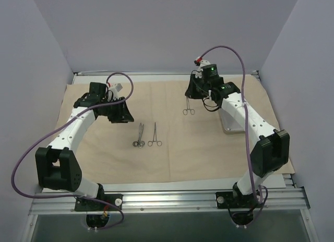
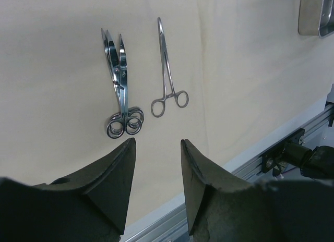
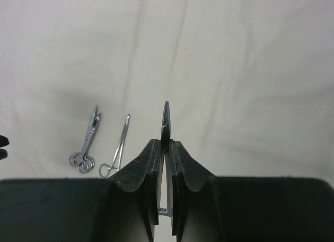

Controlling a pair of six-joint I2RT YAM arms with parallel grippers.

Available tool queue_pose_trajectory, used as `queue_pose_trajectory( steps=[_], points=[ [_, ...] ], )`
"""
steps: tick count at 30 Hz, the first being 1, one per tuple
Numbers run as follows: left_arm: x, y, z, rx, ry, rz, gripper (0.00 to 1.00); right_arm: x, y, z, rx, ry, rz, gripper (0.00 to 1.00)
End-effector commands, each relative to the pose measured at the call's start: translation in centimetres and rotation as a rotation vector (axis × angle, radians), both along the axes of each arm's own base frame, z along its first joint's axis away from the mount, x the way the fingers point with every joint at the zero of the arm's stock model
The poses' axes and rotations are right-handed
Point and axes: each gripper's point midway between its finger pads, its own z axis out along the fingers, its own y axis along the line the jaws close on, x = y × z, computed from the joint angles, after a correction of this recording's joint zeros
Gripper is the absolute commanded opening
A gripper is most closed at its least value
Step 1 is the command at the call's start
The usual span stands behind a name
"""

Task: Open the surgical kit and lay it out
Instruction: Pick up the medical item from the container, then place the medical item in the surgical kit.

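Note:
The beige cloth wrap (image 1: 172, 158) lies spread flat on the table. Silver scissors (image 1: 139, 136) and ring-handled forceps (image 1: 155, 136) lie side by side on it, rings toward the near edge; both also show in the left wrist view, scissors (image 2: 120, 91) and forceps (image 2: 168, 75). My left gripper (image 1: 121, 114) (image 2: 158, 145) is open and empty, just left of and behind them. My right gripper (image 1: 195, 96) (image 3: 166, 143) is shut on a thin ring-handled instrument (image 1: 189, 108); its pointed tip (image 3: 166, 117) sticks out past the fingers. The steel tray (image 1: 231, 126) is partly hidden under the right arm. No tweezers show.
The tray's corner (image 2: 317, 12) shows at the top right of the left wrist view. The aluminium table rail (image 1: 172, 197) runs along the near edge. Grey walls close in the back and both sides. The cloth's right edge (image 1: 276, 127) overhangs toward the right rail.

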Motion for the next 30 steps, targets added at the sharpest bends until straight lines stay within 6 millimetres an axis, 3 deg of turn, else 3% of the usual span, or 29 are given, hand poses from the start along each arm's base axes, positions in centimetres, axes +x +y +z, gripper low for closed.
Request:
queue_pose_trajectory(
  steps=[1,5,9,12,16,19,22,23,24,30],
  points=[
    [0.1,0.2,1.9,-0.034,-0.065,0.013,0.49,-0.2,2.1,0.0,0.048,0.000,-0.033,0.00],
    [-0.5,1.0,1.7,-0.020,-0.052,0.036,0.49,-1.7,6.2,-1.4,0.129,0.078,-0.051,0.00],
    [-1.0,0.9,2.0,-0.031,-0.063,0.039,0.49,-3.7,11.1,-0.7,0.274,0.001,0.145,0.00],
    [-1.5,1.0,1.9,-0.035,-0.063,0.041,0.49,-5.2,13.1,-0.5,0.301,-0.031,0.272,0.00],
    [-2.1,1.1,1.9,-0.039,-0.072,0.045,0.49,-7.7,14.5,-0.8,0.320,-0.030,0.392,0.00],
    [-2.4,1.3,1.7,-0.038,-0.070,0.050,0.49,-8.5,15.1,-1.2,0.314,-0.012,0.416,0.00],
    [-2.5,1.5,1.8,-0.034,-0.077,0.058,0.49,-8.1,14.9,-2.2,0.295,0.015,0.364,0.00],
    [-2.5,1.6,1.9,-0.031,-0.077,0.063,0.49,-6.9,14.6,-2.0,0.281,0.025,0.278,0.00],
    [-2.6,1.7,2.0,-0.027,-0.080,0.067,0.49,-6.8,14.1,-4.5,0.230,0.115,0.226,0.00],
    [-2.6,2.9,1.6,0.024,-0.059,0.131,0.49,-5.3,14.1,-7.5,0.127,0.268,-0.036,0.00]
  ],
)
